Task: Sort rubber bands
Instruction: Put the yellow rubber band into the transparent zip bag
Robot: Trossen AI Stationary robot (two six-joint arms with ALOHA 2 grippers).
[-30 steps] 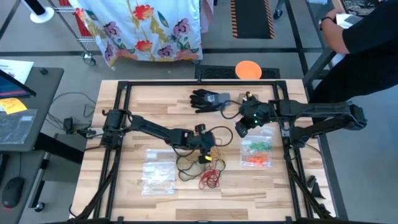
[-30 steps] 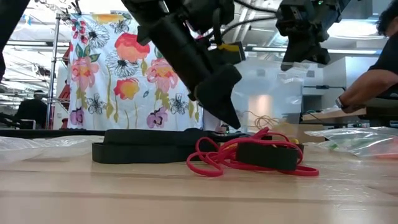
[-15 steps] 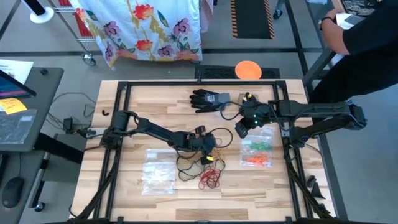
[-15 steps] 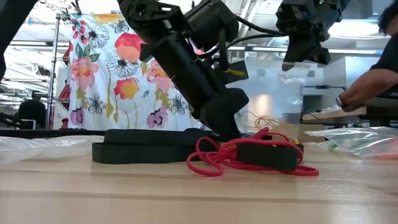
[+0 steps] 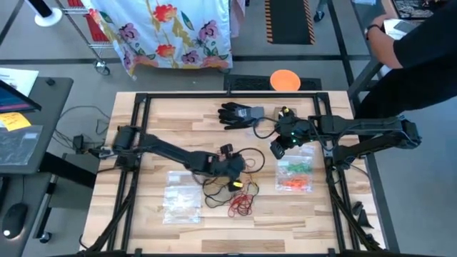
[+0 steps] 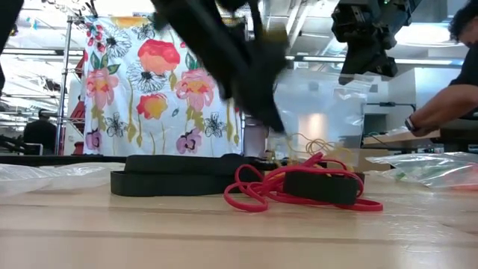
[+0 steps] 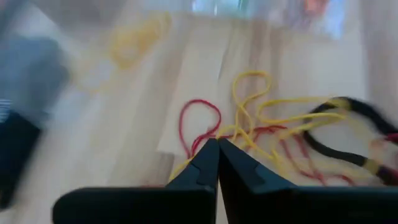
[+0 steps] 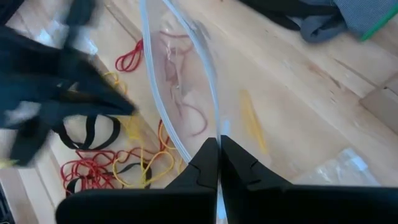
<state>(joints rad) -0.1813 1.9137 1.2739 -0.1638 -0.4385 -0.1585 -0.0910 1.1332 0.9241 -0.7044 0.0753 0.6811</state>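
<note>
A loose pile of rubber bands in red, yellow and black lies on the table's middle. My left gripper hangs just above the pile's far side, shut, with a yellow rubber band running to its tips. In the left wrist view a red band and a black band lie around it. My right gripper stands farther right, shut on a clear plastic bag. My left gripper pinches strands of the yellow band at its fingertips, slanting down from the table's left. The strands rise to the tips, and the rest of the band lies on the pile. My right gripper pinches the clear bag's upper edge between its two fingers, slanting down from above. The edge is lifted, and the bag's lower part hangs above the table.
A black glove lies at the far middle. A second clear bag lies flat at the near left. Wide black bands lie left of the red ones. A person's arm reaches in at the far right.
My left gripper went down onto the far side of the pile and has come up again, fast enough to blur in the low view. The red and black bands at the front have stayed where they were.
</note>
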